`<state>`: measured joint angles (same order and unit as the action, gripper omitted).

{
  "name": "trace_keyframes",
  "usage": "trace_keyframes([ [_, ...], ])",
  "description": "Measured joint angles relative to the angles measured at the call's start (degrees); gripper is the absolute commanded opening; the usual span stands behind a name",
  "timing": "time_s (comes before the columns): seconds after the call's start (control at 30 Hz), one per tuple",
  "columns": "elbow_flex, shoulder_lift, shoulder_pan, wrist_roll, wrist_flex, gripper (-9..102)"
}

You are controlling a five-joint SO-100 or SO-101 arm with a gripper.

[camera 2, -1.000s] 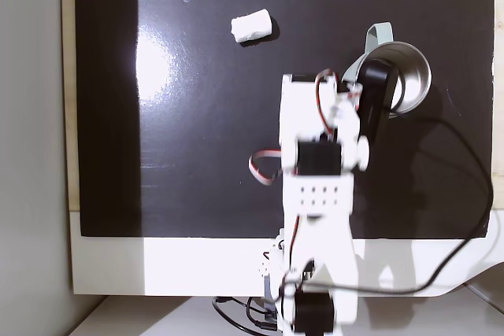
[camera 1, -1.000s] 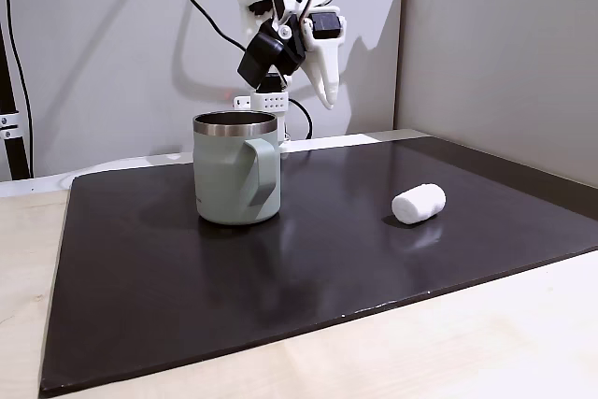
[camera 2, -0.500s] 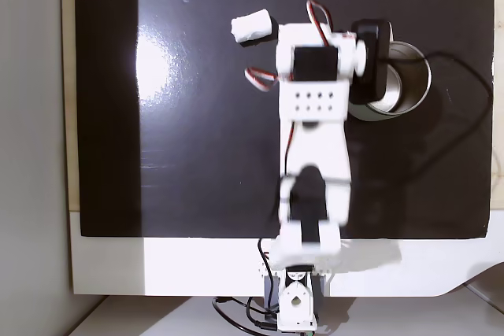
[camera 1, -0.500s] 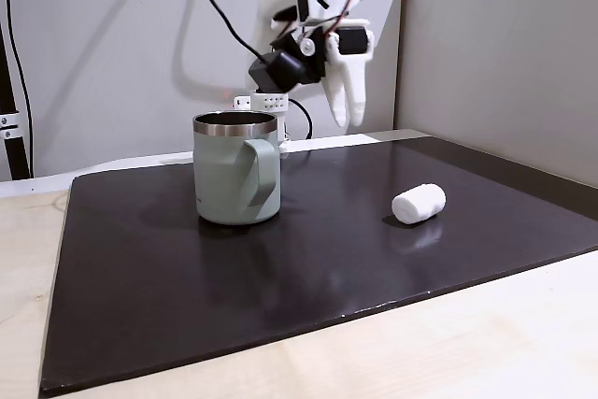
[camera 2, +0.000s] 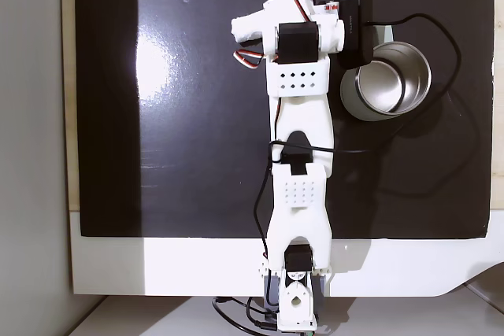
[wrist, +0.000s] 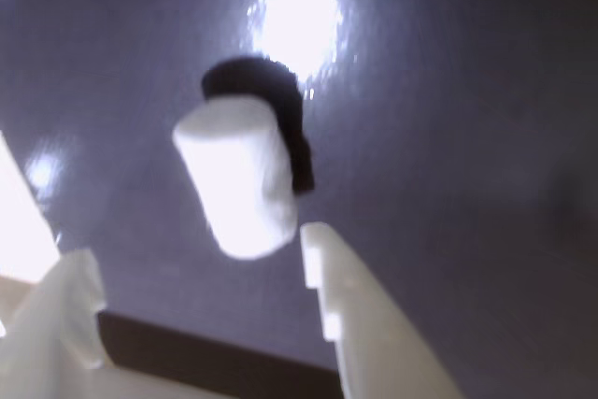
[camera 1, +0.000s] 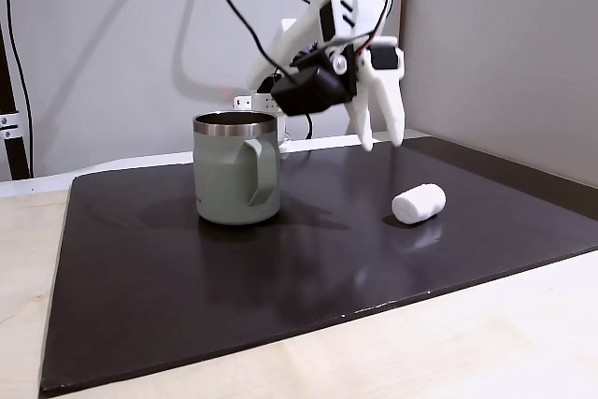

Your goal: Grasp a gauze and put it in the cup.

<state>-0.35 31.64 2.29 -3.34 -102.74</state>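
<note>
One dark glossy mat (camera 1: 187, 277) covers most of a pale wooden table (camera 1: 467, 343), and on it stand one robot arm (camera 2: 299, 194), one cup (camera 1: 235, 168) and one gauze (camera 1: 418, 203). From the side fixed view, the white arm reaches out from the back wall and hangs in the air above the mat, with black cables looping behind it. From the fixed view looking straight down, the arm stretches up the middle of the picture, and the cup (camera 2: 392, 80) sits just to its right with its steel rim and empty inside showing. That cup is a pale green mug standing upright, its handle turned toward the side camera. The gauze, a small white roll, lies on its side on the mat, well apart from the cup and to its right in the side view. The gripper (camera 1: 378, 137) hangs above and a little behind the gauze, not touching it, fingers pointing down. In the wrist view, the gauze (wrist: 238, 175) lies just beyond the two white fingertips (wrist: 327, 259), roughly in line with the gap between them; the gripper (wrist: 201, 273) is parted wider than the roll and holds nothing. Bare mat surrounds the gauze on every side, and the mat's front edge lies well clear of it.
</note>
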Motion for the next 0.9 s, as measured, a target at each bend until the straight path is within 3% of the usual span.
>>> trace_keyframes([
  [0.5,-1.8,-9.2,4.8,-2.4,9.8,28],
  [0.9,-1.8,-15.4,5.6,-2.5,12.4,26],
])
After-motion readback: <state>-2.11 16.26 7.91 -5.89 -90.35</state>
